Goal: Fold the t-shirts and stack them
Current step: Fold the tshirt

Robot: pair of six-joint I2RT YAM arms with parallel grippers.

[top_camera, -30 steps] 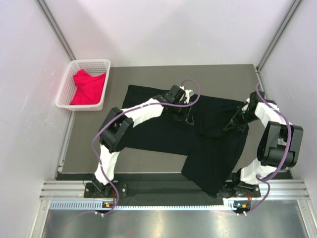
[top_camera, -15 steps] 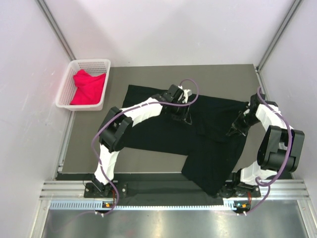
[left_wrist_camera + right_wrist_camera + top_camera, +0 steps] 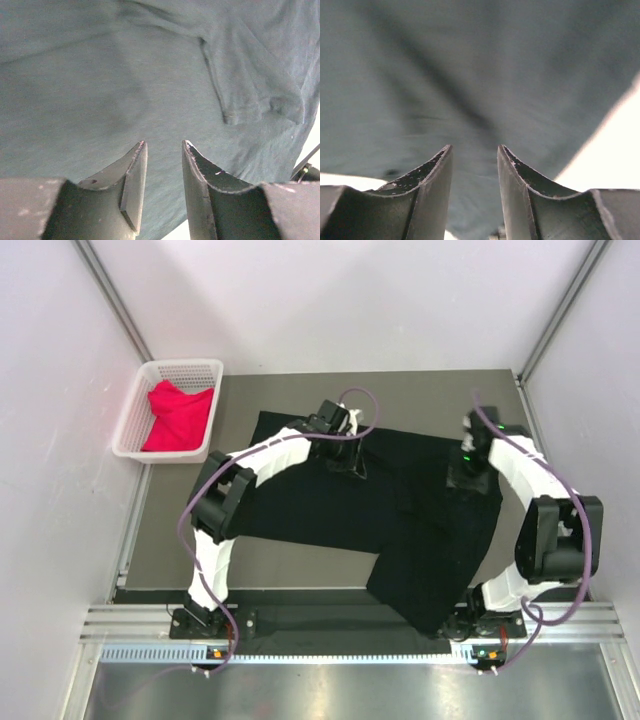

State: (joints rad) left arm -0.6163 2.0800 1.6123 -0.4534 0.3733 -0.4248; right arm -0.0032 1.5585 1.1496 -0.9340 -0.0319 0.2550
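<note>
— Where is everything lying?
— The black t-shirt (image 3: 420, 530) is sprawling across the surface (image 3: 300, 390); the red-pink t-shirt (image 3: 180, 415) is sitting in the far-left basket (image 3: 185, 368).
— Pincers?
— The left pincer (image 3: 164, 145) and right pincer (image 3: 474, 147) are both gaping, empty, above black cloth.

No lettering, label, brand, number or sign legible anywhere (all three views alike): none on the black t-shirt (image 3: 320, 515), none on the red-pink t-shirt (image 3: 180, 418), none on the white basket (image 3: 130, 430).
</note>
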